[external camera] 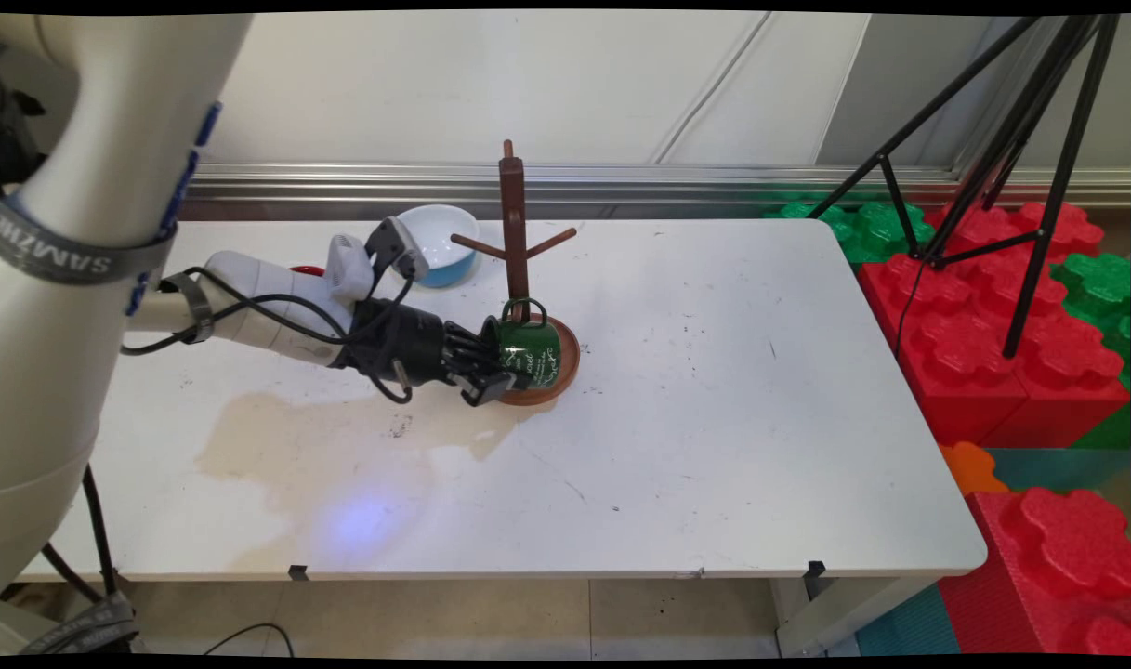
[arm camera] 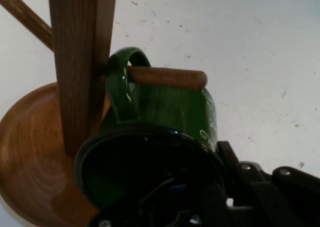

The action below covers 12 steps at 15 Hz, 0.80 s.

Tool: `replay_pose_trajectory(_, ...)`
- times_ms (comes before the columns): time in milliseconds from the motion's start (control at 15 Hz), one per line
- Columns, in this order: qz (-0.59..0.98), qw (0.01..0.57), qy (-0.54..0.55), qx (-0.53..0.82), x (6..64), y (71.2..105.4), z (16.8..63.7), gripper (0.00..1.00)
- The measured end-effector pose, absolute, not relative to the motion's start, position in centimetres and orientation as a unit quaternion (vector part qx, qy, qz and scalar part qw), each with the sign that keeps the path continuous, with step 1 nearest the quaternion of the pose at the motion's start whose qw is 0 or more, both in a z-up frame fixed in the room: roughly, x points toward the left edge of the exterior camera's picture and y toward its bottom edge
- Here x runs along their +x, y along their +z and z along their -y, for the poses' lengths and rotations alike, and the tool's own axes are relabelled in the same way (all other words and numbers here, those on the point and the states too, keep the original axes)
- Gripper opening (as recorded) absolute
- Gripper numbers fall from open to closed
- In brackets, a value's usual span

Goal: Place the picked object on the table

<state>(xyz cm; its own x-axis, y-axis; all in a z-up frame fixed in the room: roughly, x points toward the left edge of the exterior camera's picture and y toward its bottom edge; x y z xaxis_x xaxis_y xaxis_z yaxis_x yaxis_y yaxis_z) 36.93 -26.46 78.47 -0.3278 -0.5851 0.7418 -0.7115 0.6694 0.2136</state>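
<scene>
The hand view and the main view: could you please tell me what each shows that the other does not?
Only the hand view shows a lower peg passing through the green mug's handle. Only the main view shows the blue and white bowl, the tripod and the foam blocks. Both show the green mug, the wooden mug tree and the gripper gripping the mug.

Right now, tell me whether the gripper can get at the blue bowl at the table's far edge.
Probably not at once: the gripper is shut on the green mug, whose handle is hooked over a peg of the mug tree. The blue bowl itself stands uncovered.
</scene>
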Motion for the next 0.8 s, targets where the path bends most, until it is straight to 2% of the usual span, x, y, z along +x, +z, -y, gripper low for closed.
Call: replay_pose_trajectory(800,0.807,0.436,0.085,0.388,38.2,80.9,24.2,0.00)
